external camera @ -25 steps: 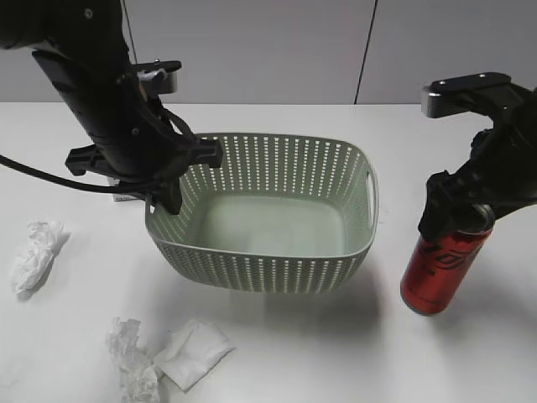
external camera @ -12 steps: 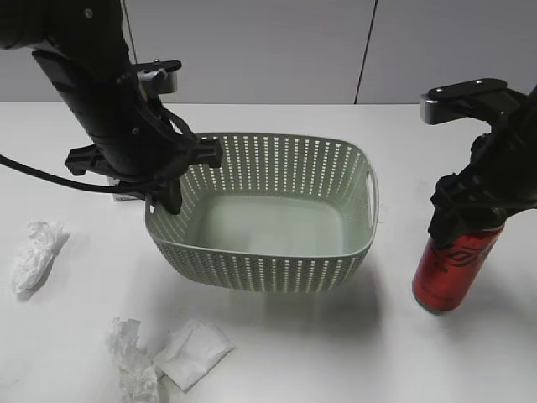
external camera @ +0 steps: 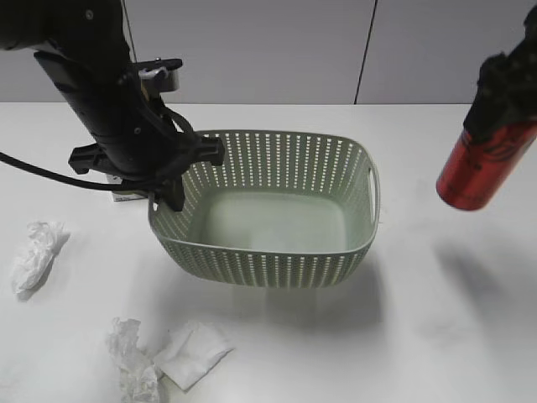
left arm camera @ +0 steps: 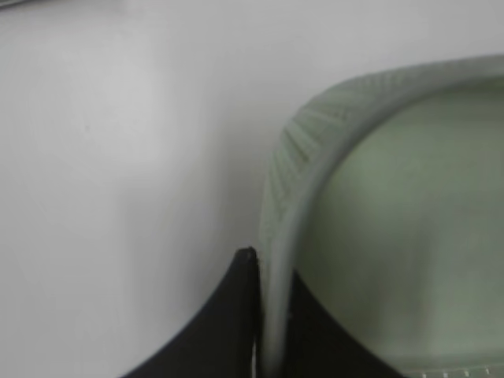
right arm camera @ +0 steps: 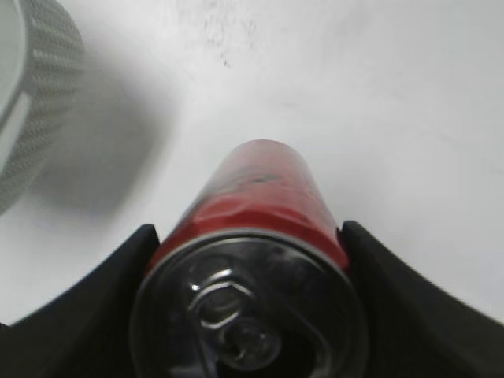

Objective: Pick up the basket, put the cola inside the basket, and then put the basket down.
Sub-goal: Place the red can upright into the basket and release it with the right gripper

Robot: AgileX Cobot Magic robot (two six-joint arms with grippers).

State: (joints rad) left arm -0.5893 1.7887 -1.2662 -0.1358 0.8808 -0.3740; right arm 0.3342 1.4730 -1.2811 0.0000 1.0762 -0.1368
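Currently the left claw (external camera: 172,176) is clamped on the left rim of the basket (external camera: 277,269); the left wrist view shows one dark finger (left arm camera: 236,315) outside the wall and the other inside, with the pale green rim pinched between them. The basket hangs from that claw with a soft shadow on the worktop (external camera: 277,369) beneath it, though whether its far end is fully clear of the surface cannot be told. Its inside holds nothing.

Well off to the right of the basket, the right claw (external camera: 499,105) is closed around the upper part of the cola (external camera: 485,172), which is lifted clear of the worktop and hangs tilted, its base lower and toward the basket. From the right wrist view the can's silver top with its pull tab (right arm camera: 228,307) sits directly below the camera, a dark finger (right arm camera: 102,307) pressed to each side of the red body.

Below and to the left of the left claw, crumpled white tissues (external camera: 168,357) lie on the worktop, with another wad (external camera: 35,254) further left.
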